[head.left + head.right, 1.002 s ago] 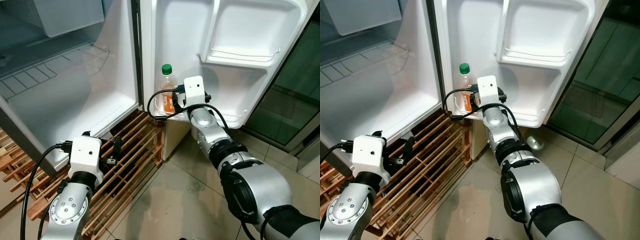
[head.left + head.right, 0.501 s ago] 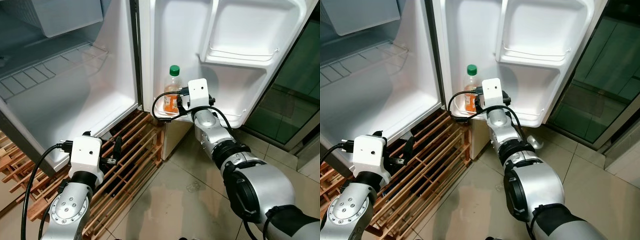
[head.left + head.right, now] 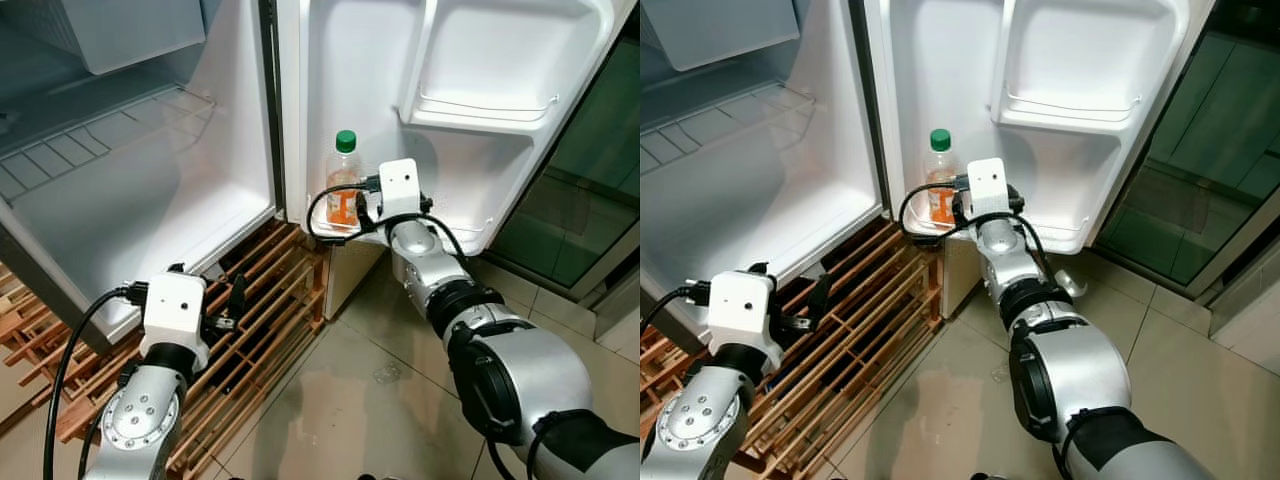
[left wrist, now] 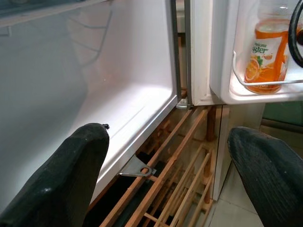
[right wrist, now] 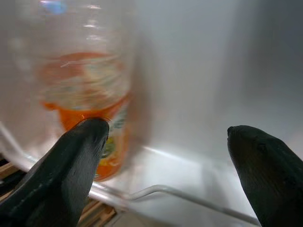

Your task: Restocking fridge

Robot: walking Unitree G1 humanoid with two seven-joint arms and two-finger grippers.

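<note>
Bright, even light; right wrist view blurred, head views sharp.

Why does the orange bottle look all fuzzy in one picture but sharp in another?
In the right wrist view the bottle sits very close to the camera, so it is out of focus and its label smears. In the left wrist view it is farther off and crisp. In the left eye view it is small but clear.

An orange juice bottle (image 3: 344, 180) stands upright on the fridge door's bottom shelf (image 3: 470, 232), behind its wire rail (image 4: 265, 84).
</note>
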